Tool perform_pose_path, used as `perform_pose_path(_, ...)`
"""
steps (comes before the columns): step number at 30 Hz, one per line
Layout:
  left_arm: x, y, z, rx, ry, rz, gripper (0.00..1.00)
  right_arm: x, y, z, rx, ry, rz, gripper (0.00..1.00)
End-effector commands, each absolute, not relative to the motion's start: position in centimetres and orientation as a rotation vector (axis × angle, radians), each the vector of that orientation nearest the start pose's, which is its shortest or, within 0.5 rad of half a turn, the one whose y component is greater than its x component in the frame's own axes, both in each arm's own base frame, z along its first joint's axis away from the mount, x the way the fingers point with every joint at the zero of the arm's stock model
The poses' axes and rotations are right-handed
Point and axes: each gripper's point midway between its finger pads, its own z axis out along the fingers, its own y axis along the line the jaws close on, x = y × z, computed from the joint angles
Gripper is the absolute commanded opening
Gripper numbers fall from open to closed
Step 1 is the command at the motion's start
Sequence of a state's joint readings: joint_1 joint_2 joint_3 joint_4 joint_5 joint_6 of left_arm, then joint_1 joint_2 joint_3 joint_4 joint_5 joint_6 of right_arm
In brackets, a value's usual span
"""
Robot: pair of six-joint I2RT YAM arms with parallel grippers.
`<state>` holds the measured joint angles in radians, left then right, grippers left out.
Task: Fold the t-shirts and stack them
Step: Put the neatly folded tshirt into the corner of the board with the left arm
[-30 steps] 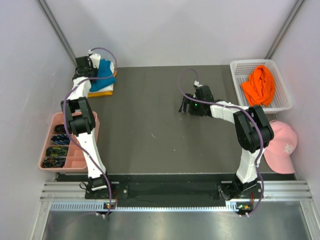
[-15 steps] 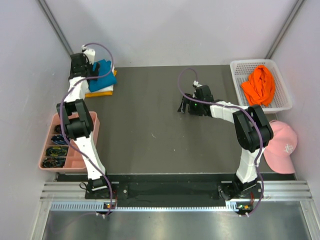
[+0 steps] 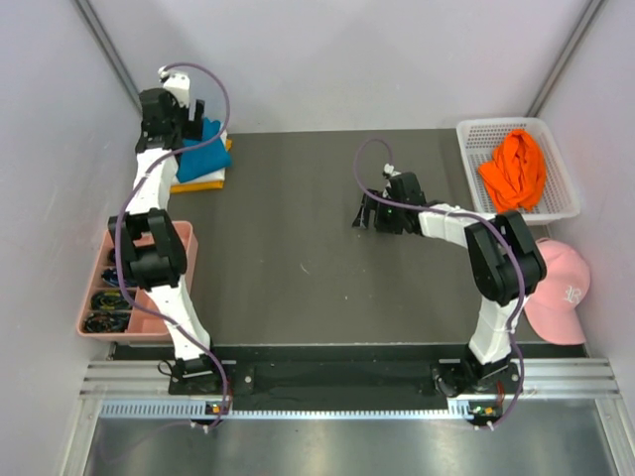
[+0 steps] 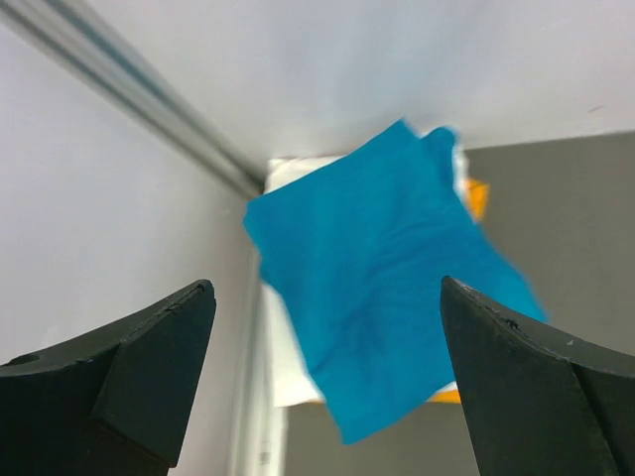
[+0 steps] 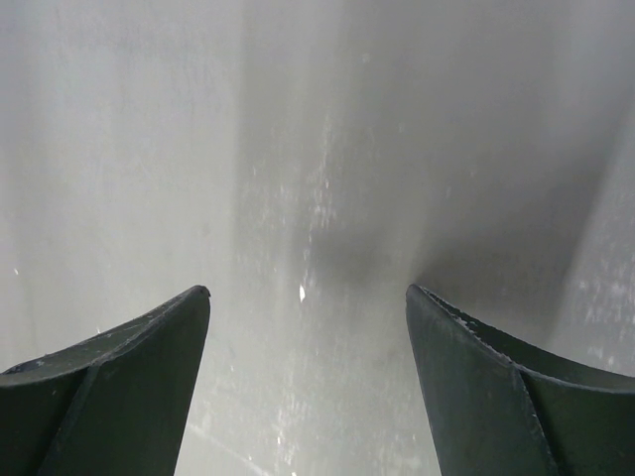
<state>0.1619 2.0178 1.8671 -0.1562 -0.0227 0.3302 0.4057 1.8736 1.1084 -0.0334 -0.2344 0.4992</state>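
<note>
Dark grey matte table (image 3: 298,258) filled the space between pale walls, and both of my arms reached out over it from the near edge. At the far right corner stood a white plastic mesh basket (image 3: 466,134) with a crumpled bright orange t-shirt (image 3: 513,169) inside it. A pink compartment tray (image 3: 147,315) sat at the left edge, and a pink baseball cap (image 3: 558,288) lay on the table's right side.

In the far left corner lay the stack. The folded teal-blue t-shirt (image 4: 387,288) was on top, skewed at an angle. The white t-shirt (image 4: 290,369) showed beneath it, and a sliver of the yellow-orange t-shirt (image 4: 478,195) peeked out at the edges.

My left pincer (image 4: 325,288) hung above that stack with its jaws spread wide, holding nothing and clear of the teal cloth. My right pincer (image 5: 308,290) hovered low over bare table near the middle, well apart from every shirt. Its jaws were also parted and empty.
</note>
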Motion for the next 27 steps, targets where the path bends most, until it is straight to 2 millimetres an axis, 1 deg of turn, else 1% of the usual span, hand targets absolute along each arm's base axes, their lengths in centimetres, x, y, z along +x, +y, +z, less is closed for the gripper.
perform_pose_path(1,59.3,7.1,32.6,0.053,1.723,0.170,0.99,34.7,22.4,1.2,-0.007,2.653,0.629,0.80)
perform_pose_path(3,59.0,5.6,32.9,-0.009,1.713,0.095,0.99,34.7,22.7,2.6,-0.030,2.619,0.641,0.81)
perform_pose_path(4,58.6,4.6,33.6,-0.016,1.703,0.054,0.99,34.7,22.7,3.0,-0.035,2.610,0.642,0.81)
perform_pose_path(5,58.4,3.7,33.4,-0.072,1.710,-0.018,0.99,34.8,22.7,3.4,-0.042,2.593,0.629,0.81)
perform_pose_path(6,58.0,3.0,33.5,-0.089,1.710,-0.062,0.99,34.8,22.8,4.6,-0.054,2.565,0.628,0.81)
perform_pose_path(7,57.3,1.8,34.4,-0.084,1.698,-0.109,0.99,34.8,22.7,5.1,-0.062,2.550,0.618,0.81)
perform_pose_path(8,56.8,0.9,33.3,-0.118,1.722,-0.173,0.99,34.8,22.5,5.6,-0.071,2.534,0.588,0.81)
perform_pose_path(9,56.2,-0.3,33.3,-0.101,1.725,-0.222,0.99,34.7,22.4,6.9,-0.084,2.499,0.577,0.81)
perform_pose_path(10,55.1,-1.7,34.4,-0.084,1.706,-0.253,0.99,34.5,22.6,7.7,-0.109,2.470,0.569,0.81)
perform_pose_path(11,54.5,-2.4,32.9,-0.097,1.738,-0.263,0.99,34.5,22.3,8.3,-0.128,2.442,0.529,0.82)
perform_pose_path(12,54.0,-2.2,32.6,-0.123,1.745,-0.229,0.99,34.1,22.2,8.5,-0.144,2.432,0.509,0.82)
perform_pose_path(13,52.9,-4.6,33.3,-0.093,1.737,-0.249,0.99,33.5,22.4,10.0,-0.164,2.400,0.508,0.82)
perform_pose_path(14,52.2,-5.2,33.1,-0.088,1.748,-0.254,0.99,33.4,22.1,10.4,-0.163,2.385,0.476,0.82)
perform_pose_path(15,51.4,-6.1,31.7,-0.077,1.786,-0.265,0.99,32.9,21.9,10.7,-0.166,2.377,0.470,0.82)
perform_pose_path(16,50.1,-7.8,32.4,-0.053,1.776,-0.279,0.99,32.5,22.0,12.0,-0.167,2.346,0.489,0.82)
perform_pose_path(17,49.0,-8.4,30.7,-0.047,1.810,-0.276,0.99,32.3,21.8,12.4,-0.157,2.324,0.463,0.82)
perform_pose_path(18,48.3,-9.2,30.5,-0.039,1.808,-0.283,0.99,31.8,21.5,12.4,-0.156,2.321,0.458,0.82)
perform_pose_path(19,47.0,-10.1,31.3,-0.033,1.784,-0.276,0.99,31.4,21.4,12.6,-0.159,2.309,0.457,0.82)
perform_pose_path(20,46.0,-10.5,29.2,-0.029,1.822,-0.266,0.99,31.1,21.1,13.9,-0.154,2.270,0.451,0.82)
perform_pose_path(21,45.3,-10.9,28.8,-0.026,1.820,-0.265,0.99,30.5,20.8,13.6,-0.157,2.274,0.439,0.83)
perform_pose_path(22,44.1,-11.8,29.4,-0.002,1.800,-0.279,0.99,30.2,20.4,13.9,-0.151,2.263,0.426,0.83)
perform_pose_path(23,43.2,-11.6,27.4,-0.015,1.838,-0.243,0.99,29.8,19.7,14.8,-0.127,2.233,0.403,0.83)
perform_pose_path(25,41.7,-11.9,26.8,-0.007,1.845,-0.241,0.99,28.7,18.9,14.7,-0.117,2.223,0.387,0.83)
perform_pose_path(26,40.9,-11.4,24.9,-0.032,1.880,-0.219,0.99,28.4,18.3,14.8,-0.092,2.215,0.370,0.83)
perform_pose_path(27,40.1,-11.3,25.1,-0.039,1.867,-0.229,0.99,27.5,17.6,15.3,-0.075,2.192,0.378,0.83)
